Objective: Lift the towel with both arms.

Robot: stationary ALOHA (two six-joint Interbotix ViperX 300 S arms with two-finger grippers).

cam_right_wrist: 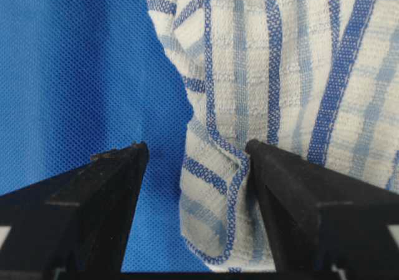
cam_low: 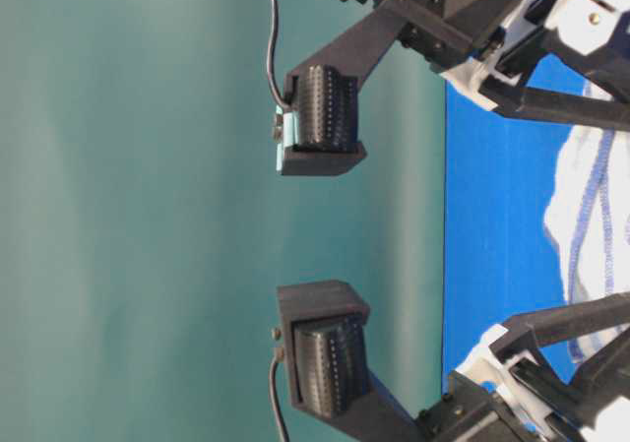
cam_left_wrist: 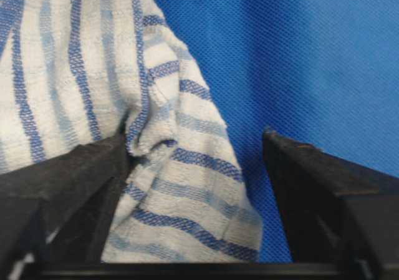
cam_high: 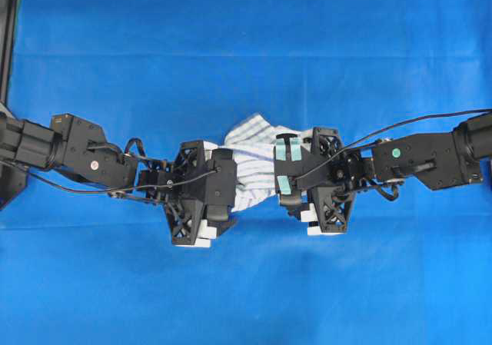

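overhead: straight down | table-level: sideways | wrists: close, towel shared

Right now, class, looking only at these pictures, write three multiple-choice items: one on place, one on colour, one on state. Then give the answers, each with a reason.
1. Where does the towel lie?
A. Between the two grippers
B. Left of both grippers
C. Off the tablecloth

2. What colour is the tablecloth?
A. Green
B. Plain blue
C. Red

3. How do the jaws of the left gripper and the right gripper stand?
A. Both shut flat
B. One shut, one open
C. Both apart, with towel cloth between the fingers

Answers:
1. A, the overhead view shows it in the middle, a gripper at each side.
2. B, blue cloth surrounds the towel in every view.
3. C, each wrist view shows a wide gap with striped cloth in it.
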